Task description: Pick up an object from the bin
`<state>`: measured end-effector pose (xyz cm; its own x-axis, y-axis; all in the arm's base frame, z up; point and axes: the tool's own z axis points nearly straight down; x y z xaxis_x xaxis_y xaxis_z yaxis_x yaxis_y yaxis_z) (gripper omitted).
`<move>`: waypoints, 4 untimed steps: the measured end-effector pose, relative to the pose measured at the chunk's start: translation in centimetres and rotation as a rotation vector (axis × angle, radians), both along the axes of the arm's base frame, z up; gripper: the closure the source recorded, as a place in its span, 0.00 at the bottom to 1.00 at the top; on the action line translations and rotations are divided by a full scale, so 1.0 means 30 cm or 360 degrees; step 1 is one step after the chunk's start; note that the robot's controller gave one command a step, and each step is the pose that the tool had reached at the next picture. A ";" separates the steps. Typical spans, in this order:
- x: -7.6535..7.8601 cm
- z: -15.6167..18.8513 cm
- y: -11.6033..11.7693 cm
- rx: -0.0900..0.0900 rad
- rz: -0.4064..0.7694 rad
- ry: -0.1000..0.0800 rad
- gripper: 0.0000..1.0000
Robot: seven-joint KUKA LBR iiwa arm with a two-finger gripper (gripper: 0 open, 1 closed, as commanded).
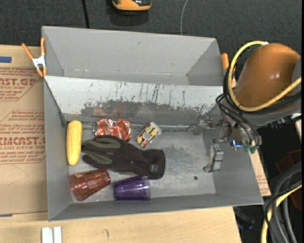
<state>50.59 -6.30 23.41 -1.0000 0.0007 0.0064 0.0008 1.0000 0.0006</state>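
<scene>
The end effector (214, 160) hangs low in the right part of the bin (142, 59), over bare, scuffed floor, with nothing visibly in it. I cannot tell whether it is released or clenched. No object lies under it; everything worth picking is on the left half, well apart from it.

The main risk, as I judge it, is an empty grab: closing where it stands would catch only metal. It is also near the bin's sloping right wall, so a careless move could scrape that wall.

Nearest to it is a dark glove (126, 158), lying flat and limp in the middle. Just beyond the glove, towards the back wall, lies a small printed packet (148, 134), with a crumpled red packet (113, 129) beside it. A purple cup (132, 189) and a red cup (89, 183) lie on their sides along the front edge, touching or nearly touching the glove. A yellow corn cob (74, 142) lies by the left wall.

The glove probably blocks a clean approach to the cups, and pulling it could drag or roll them. The flat packets may slip out of a pinch.
</scene>
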 end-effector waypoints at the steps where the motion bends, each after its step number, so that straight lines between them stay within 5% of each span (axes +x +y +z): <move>1: 0.005 0.015 0.001 -0.0002 0.0002 -0.0013 0.00; 2: 0.069 -0.125 0.101 -0.0003 0.0102 -0.0024 0.00; 4: 0.065 -0.379 0.238 0.0000 -0.0094 -0.0019 0.00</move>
